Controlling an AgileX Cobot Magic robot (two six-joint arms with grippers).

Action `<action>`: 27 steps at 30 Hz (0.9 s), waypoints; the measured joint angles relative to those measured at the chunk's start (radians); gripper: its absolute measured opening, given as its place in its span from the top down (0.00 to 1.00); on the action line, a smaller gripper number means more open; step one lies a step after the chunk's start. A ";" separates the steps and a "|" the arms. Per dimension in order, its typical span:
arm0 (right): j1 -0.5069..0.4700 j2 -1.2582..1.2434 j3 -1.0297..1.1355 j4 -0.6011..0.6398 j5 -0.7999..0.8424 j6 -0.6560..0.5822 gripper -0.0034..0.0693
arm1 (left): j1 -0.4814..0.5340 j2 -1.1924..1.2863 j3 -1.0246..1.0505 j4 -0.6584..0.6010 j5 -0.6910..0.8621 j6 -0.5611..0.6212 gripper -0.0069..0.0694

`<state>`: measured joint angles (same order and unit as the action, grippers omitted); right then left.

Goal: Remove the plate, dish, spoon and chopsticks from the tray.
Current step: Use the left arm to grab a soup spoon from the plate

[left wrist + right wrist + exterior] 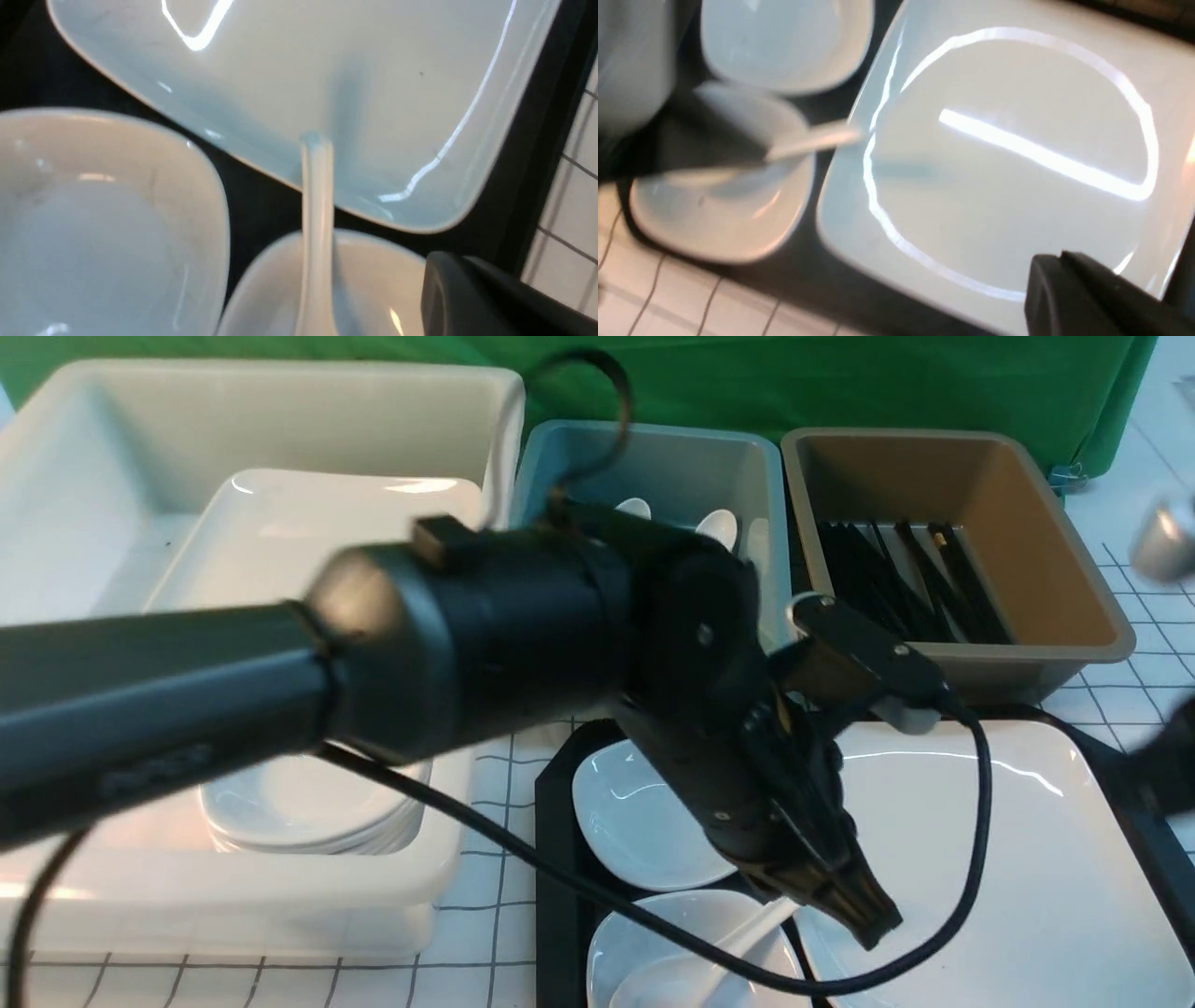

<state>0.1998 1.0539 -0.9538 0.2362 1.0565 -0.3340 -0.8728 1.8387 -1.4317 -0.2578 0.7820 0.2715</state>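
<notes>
Jaws seemingly together and empty, the left end effector hovers beside the handle of the glossy white soup spoon, propped in a small white dish on the black plastic tray, probably aligning to grasp; the right end effector is closed too.

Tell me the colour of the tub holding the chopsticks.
Brown tub, clearest in the front view.

A: What sort of place is this?
B: A robot lab staged as a dish station: green cloth hung beyond the left claw, gridded white worktop to its left, plastic tubs lined up between.
</notes>
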 joint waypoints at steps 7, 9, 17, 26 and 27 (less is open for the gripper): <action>0.000 -0.232 0.124 0.160 0.026 -0.129 0.95 | 0.000 0.056 -0.007 0.005 -0.089 0.078 0.61; 0.000 -0.290 0.129 0.197 0.030 -0.154 0.95 | 0.000 0.073 -0.008 0.011 -0.104 0.090 0.51; 0.000 -0.397 0.129 0.293 0.104 -0.242 0.95 | 0.000 0.156 -0.008 0.052 -0.161 0.095 0.25; 0.000 -0.397 0.129 0.301 0.122 -0.271 0.95 | 0.000 0.195 -0.008 0.057 -0.187 0.096 0.36; 0.000 -0.397 0.129 0.301 0.122 -0.271 0.95 | 0.000 0.195 -0.008 0.057 -0.187 0.096 0.41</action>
<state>0.1998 0.6565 -0.8249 0.5375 1.1786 -0.6052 -0.8728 2.0337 -1.4399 -0.2008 0.5950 0.3672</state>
